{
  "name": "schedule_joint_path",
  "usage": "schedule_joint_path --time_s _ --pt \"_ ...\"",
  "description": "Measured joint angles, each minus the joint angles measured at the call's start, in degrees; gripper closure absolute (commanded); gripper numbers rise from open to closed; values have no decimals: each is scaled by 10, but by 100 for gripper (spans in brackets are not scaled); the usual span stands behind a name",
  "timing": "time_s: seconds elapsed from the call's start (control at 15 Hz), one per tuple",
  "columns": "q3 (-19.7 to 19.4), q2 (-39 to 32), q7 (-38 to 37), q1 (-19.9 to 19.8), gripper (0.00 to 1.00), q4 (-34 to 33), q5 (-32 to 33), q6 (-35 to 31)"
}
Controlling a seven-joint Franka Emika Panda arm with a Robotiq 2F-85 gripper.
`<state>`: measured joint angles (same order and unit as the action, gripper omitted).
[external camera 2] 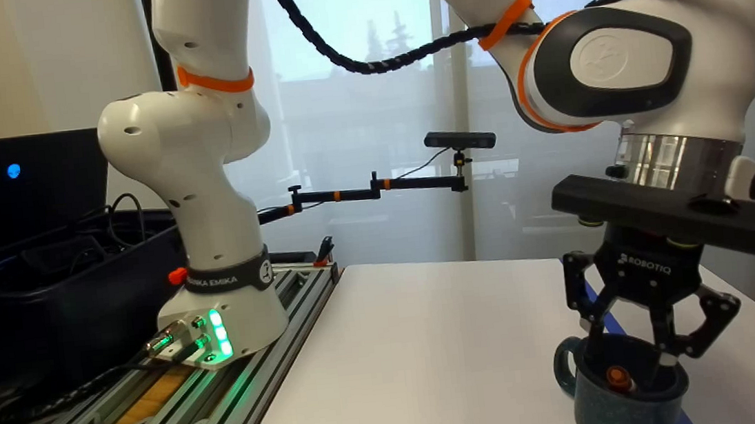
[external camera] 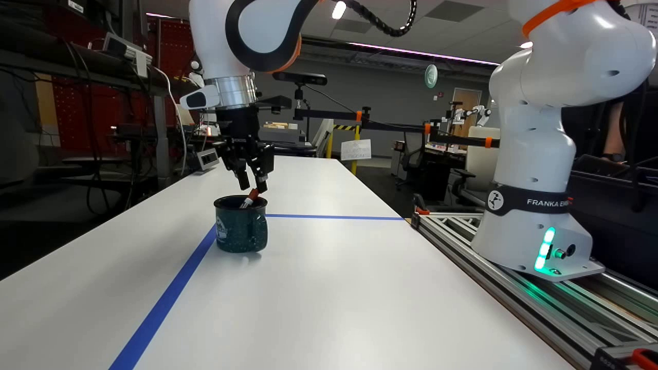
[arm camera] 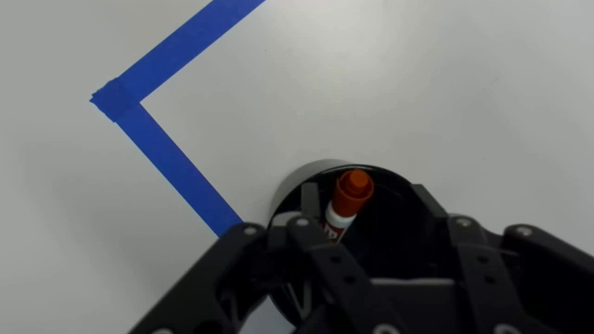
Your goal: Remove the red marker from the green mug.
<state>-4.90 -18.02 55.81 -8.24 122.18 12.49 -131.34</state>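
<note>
Red marker (arm camera: 345, 206) leans inside the speckled teal mug (external camera: 241, 227); my well-spread, empty gripper (arm camera: 368, 198) should centre on the cap (arm camera: 351, 195), close gently, then lift clear.

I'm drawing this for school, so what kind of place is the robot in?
Probably a robotics lab. A robot arm stands on a metal frame, a black camera sits on a jointed boom, and blue tape marks lines on the white table.
</note>
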Motion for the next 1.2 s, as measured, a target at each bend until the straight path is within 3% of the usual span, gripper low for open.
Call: schedule_joint_path --time_s 0.13,0.4,0.8,0.87,1.0,1.13,1.2 --pt "0 0 0 -1 51 0 0 0" --pt "0 -1 0 -3 49 0 0 0" --pt "0 -6 0 -4 54 0 0 0" --pt "0 -7 0 -4 77 0 0 0" --pt "0 -9 0 -5 81 0 0 0" --pt "0 -11 -1 -5 98 0 0 0" --pt "0 -11 -1 -5 100 0 0 0"
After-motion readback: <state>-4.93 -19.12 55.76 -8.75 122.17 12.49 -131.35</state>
